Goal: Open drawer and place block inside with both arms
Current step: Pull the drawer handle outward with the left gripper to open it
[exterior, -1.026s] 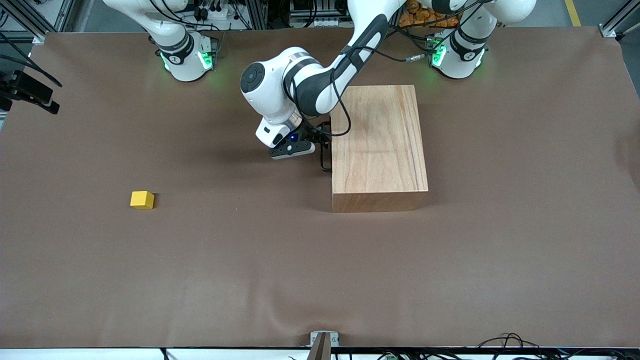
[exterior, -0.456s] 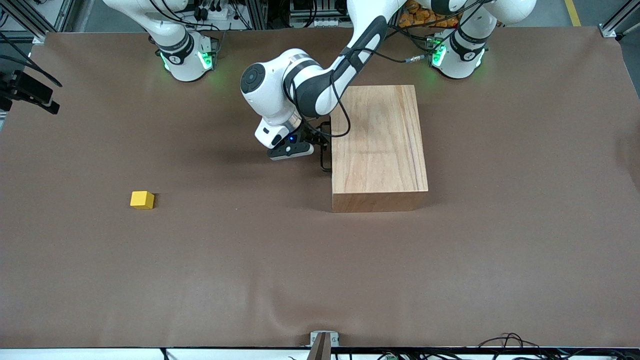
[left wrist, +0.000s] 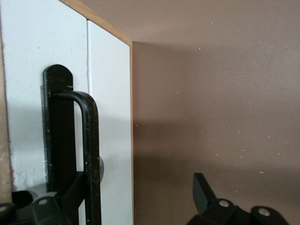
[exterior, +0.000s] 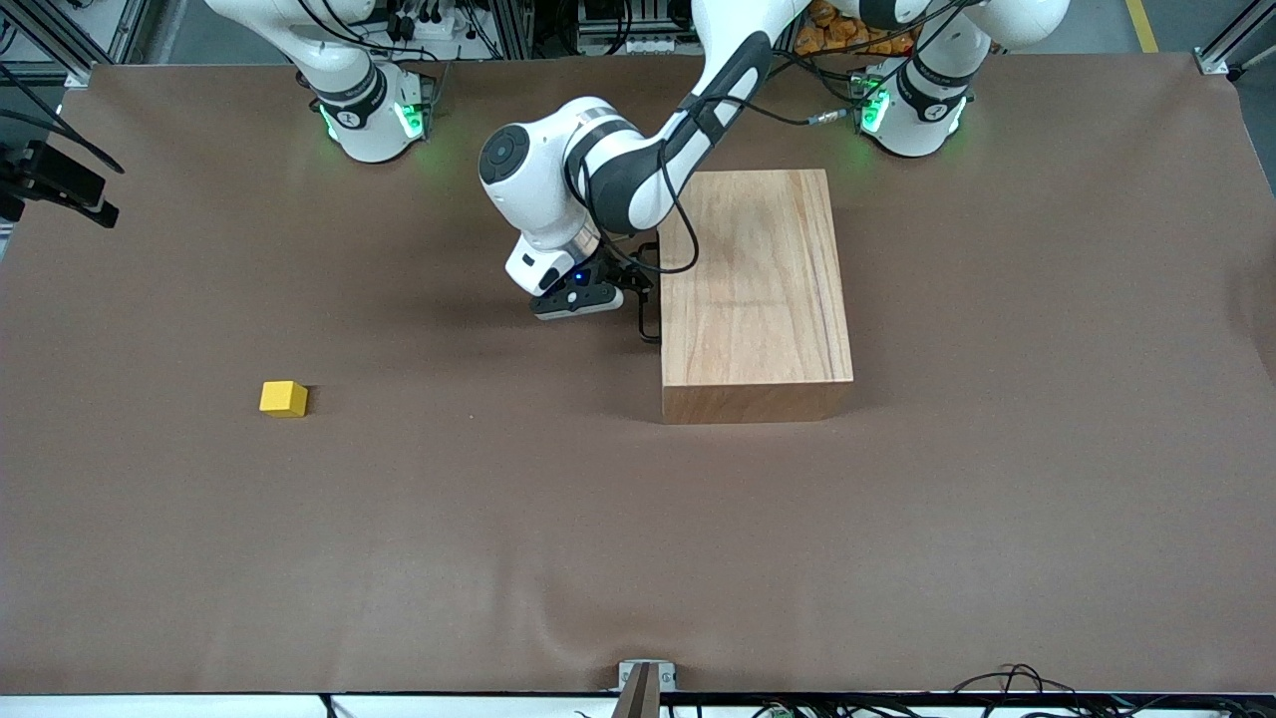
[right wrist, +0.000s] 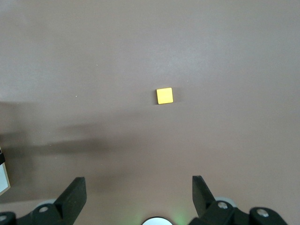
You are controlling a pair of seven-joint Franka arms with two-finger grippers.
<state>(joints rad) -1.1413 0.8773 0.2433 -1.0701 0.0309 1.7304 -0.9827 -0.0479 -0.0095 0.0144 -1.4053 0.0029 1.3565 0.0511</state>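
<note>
The light-wood box [exterior: 758, 289] stands mid-table, its drawer pushed in. The drawer's white front [left wrist: 110, 117] faces the right arm's end of the table and carries a black wire handle [exterior: 648, 294]. My left gripper [exterior: 636, 284] is open at that front. In the left wrist view the handle [left wrist: 91, 140] stands between the fingers of the left gripper [left wrist: 136, 187], close to one finger [left wrist: 70, 194]. The yellow block [exterior: 284, 398] lies on the table toward the right arm's end. My right gripper [right wrist: 138, 183] is open and empty, high over the table, with the block [right wrist: 164, 95] below it.
A brown cloth [exterior: 638, 519] covers the whole table. My black right gripper [exterior: 55, 184] sticks in at the right arm's end. A corner of the box [right wrist: 3, 174] shows in the right wrist view. The right arm's hand is at the edge of the front view.
My left gripper has shifted very slightly at the handle, away from the drawer front. The drawer, the box and the block have not moved.
</note>
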